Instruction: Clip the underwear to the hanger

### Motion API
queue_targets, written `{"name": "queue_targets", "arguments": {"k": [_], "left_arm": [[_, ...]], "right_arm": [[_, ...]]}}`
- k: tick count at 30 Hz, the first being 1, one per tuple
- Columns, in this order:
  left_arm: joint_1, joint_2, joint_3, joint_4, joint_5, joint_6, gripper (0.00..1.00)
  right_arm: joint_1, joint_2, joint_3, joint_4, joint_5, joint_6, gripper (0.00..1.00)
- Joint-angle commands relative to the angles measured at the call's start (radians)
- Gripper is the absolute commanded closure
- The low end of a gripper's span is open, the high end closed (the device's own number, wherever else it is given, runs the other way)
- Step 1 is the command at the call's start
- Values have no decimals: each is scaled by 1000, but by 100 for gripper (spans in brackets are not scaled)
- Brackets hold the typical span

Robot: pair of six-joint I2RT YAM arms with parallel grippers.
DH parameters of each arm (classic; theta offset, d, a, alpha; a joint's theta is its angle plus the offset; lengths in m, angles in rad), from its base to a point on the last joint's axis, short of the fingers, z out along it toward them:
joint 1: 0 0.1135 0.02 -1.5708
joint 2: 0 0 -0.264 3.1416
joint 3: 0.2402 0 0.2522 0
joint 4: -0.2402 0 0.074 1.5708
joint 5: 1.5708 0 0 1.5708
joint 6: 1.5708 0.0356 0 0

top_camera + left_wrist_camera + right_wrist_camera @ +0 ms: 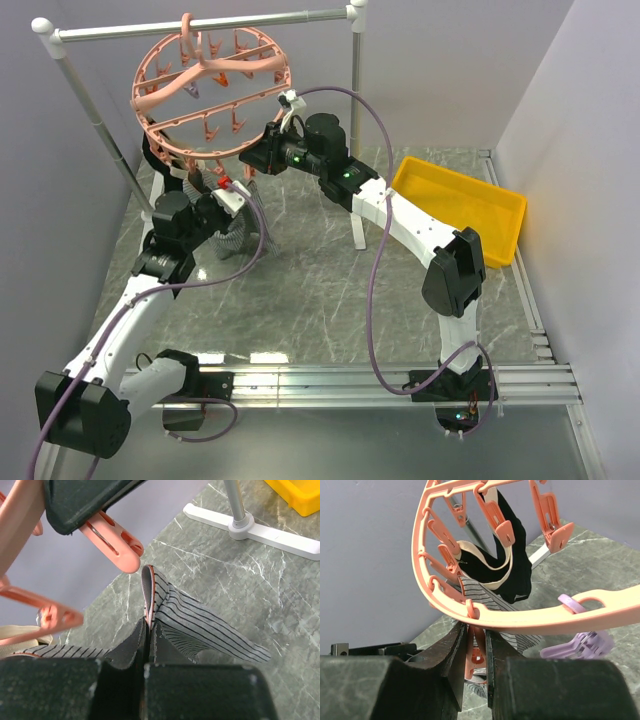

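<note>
**A:** What sort of counter and room is it?

**B:** A grey-green marbled counter (320, 290) with pale lilac walls round it. A yellow tray (460, 205) lies along the right edge, towards the far right corner. A grey metal rail (120, 30) stands across the far left corner.

**A:** What is hard to make out?

**B:** From above, the left gripper (149, 630) covers most of the underwear (200, 625). The right wrist view cuts off the hanger (535, 621). A dark garment (515, 565) with a cream band hangs inside the ring, but I can't tell what it is.

**A:** And the underwear itself?

**B:** It is grey with fine stripes and hangs limp near the far left corner, just under the ring's near rim. The left gripper is pinched tight on its folded, darker waistband. The right gripper (476, 645) is squeezed on a pink clip (473, 659) at the rim, close above the waistband.
</note>
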Motion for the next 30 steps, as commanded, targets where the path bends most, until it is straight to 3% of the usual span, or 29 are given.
{"name": "queue_targets", "arguments": {"k": [1, 30], "left_arm": [[8, -1, 54, 22, 37, 2, 100], [16, 3, 94, 19, 57, -2, 99]], "right_arm": [[-11, -56, 9, 24, 2, -13, 100], [1, -60, -22, 24, 38, -97, 100]]}}
